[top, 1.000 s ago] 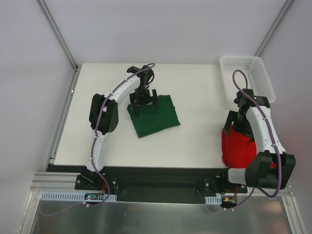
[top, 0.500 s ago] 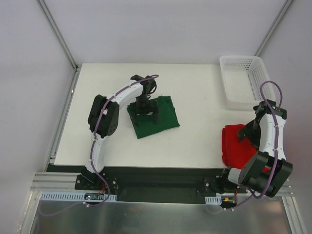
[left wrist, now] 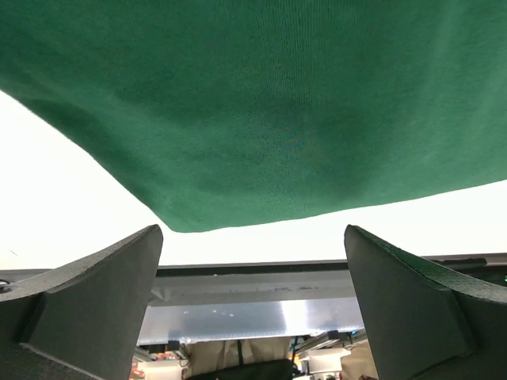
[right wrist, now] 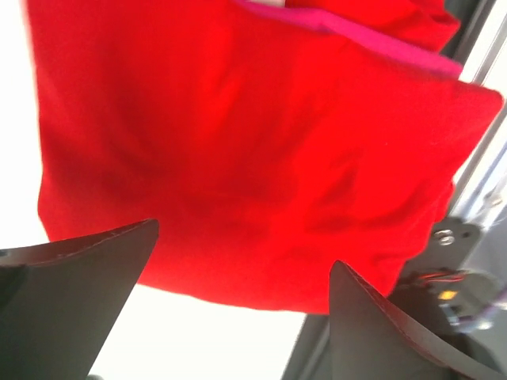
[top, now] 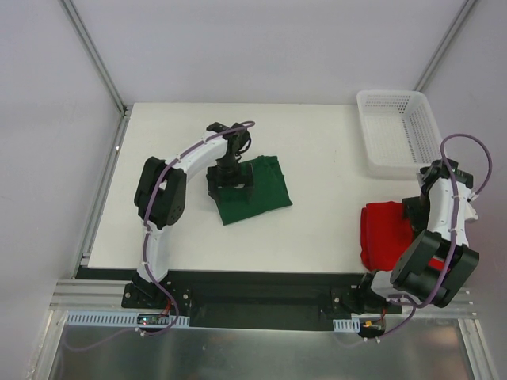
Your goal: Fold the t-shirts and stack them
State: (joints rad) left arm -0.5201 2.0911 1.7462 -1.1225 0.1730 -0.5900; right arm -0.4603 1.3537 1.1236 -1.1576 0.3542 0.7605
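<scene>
2 robot arms work over a white bench point(top: 317, 150). The left jaws sit low over the left part of a folded green t-shirt point(top: 261, 190), which lies just left of the bench's middle. They are spread wide and grip nothing. The right jaws are also spread wide with nothing between them. They hang over the right side of a folded red t-shirt point(top: 384, 233) at the bench's near right corner. A white basket point(top: 388, 94) sits at the far right corner.
</scene>
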